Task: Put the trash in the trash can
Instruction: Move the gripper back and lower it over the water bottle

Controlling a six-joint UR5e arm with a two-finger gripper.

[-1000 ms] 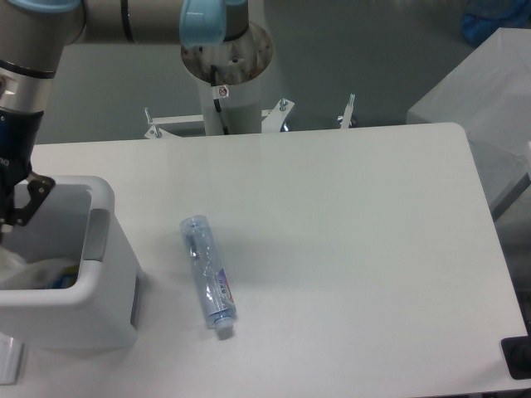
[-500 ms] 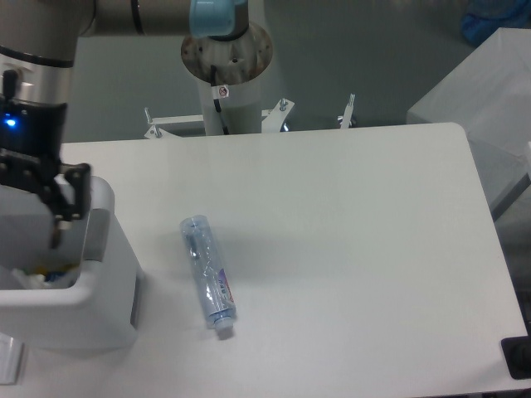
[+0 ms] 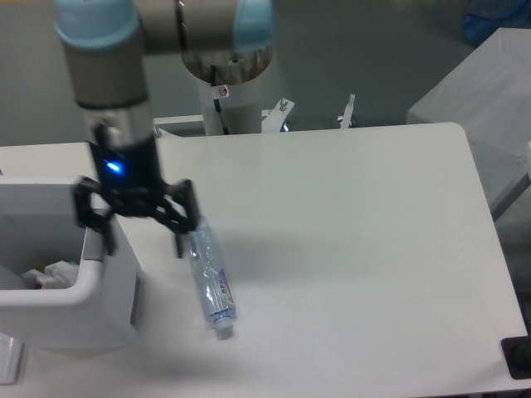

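A flattened clear plastic bottle (image 3: 211,286) with a blue-red label lies on the white table, its cap pointing toward the front edge. My gripper (image 3: 143,246) hangs open and empty just left of the bottle's upper end, its left finger over the rim of the trash can (image 3: 79,307). The can is a white boxy bin at the left edge. Inside it I see a crumpled clear-white wrapper (image 3: 54,271) low against the wall.
The arm's base column (image 3: 226,79) stands behind the table's far edge. A grey cabinet (image 3: 489,91) sits off the table's right side. A small dark object (image 3: 518,356) lies at the front right corner.
The gripper has swung right from above the trash can to between the can and the bottle, staying open. The bottle has not moved.
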